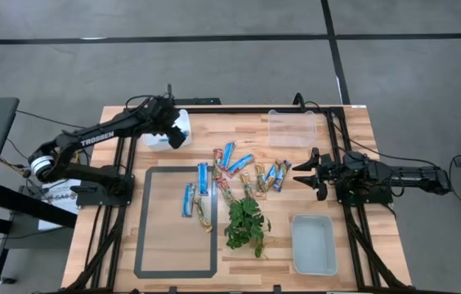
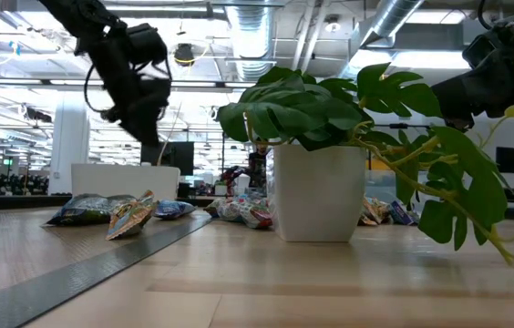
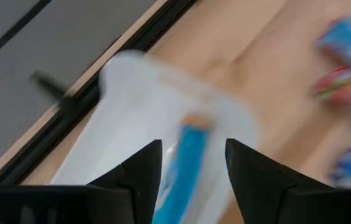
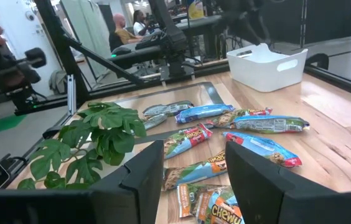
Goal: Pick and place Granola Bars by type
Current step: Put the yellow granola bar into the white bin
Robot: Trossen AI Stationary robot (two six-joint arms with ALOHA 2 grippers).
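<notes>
Granola bars (image 1: 239, 173) lie scattered mid-table in blue-and-white, blue-and-tan and red multicolour wrappers; the right wrist view shows them too (image 4: 225, 134). My left gripper (image 1: 177, 137) hangs open over the white bin (image 1: 163, 131) at the far left. One blue bar (image 3: 185, 165) shows below the gap between its fingers, inside the bin (image 3: 138, 106), touching neither finger. My right gripper (image 1: 302, 175) is open and level, just right of the pile's right end, touching nothing (image 4: 194, 168).
A clear bin (image 1: 290, 128) stands at the far right and a pale tray (image 1: 313, 243) at the near right. A green potted plant stands near the pile. A dark-framed mat (image 1: 175, 245) covers the near left. People and equipment show beyond the table (image 4: 126, 28).
</notes>
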